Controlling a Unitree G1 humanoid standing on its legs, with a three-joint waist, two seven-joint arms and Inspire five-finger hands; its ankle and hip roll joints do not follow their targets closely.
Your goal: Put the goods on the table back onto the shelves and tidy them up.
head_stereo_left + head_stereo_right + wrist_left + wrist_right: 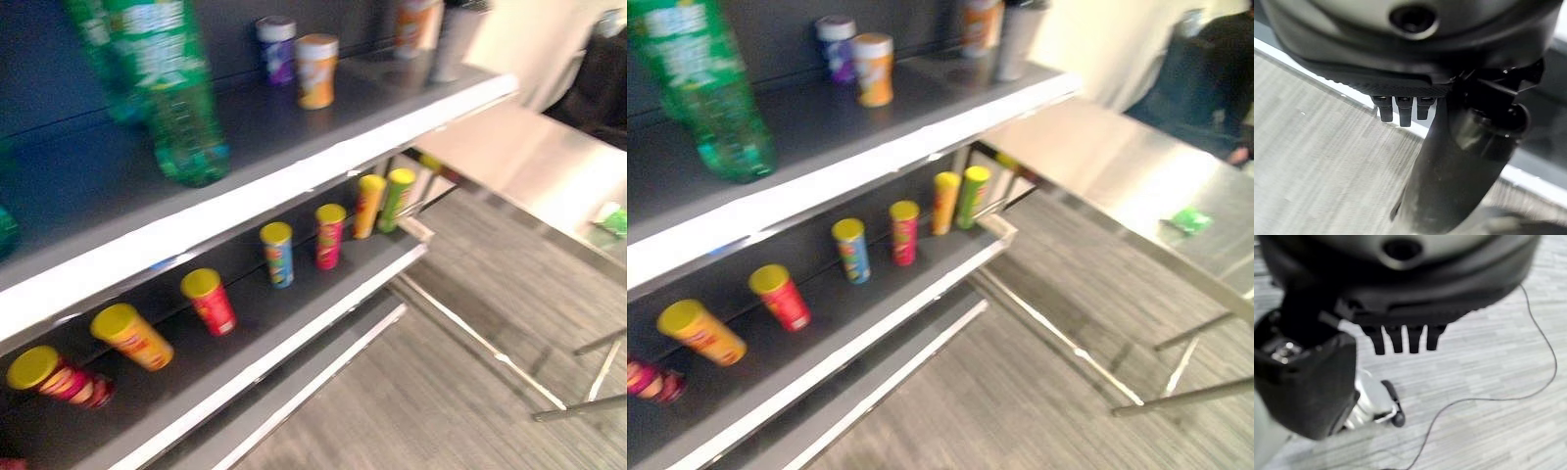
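A grey plank floor runs under a dark shelf unit with white-edged boards and, to my right, a shiny metal table on thin legs. On the top shelf stands a big green bottle, and further along two small cups, one purple and one orange, with blurred containers at the far end. The middle shelf carries a row of tall tubes with yellow lids, all upright: a pink one nearest me, then an orange one, a red one, a blue one, another red one, and an orange and a green one close together at the end. On the table lies a small green packet, well apart from the shelves. My left hand hangs over the floor by the white shelf edge, fingers straight, holding nothing. My right hand hangs over the bare floor, fingers straight and empty too.
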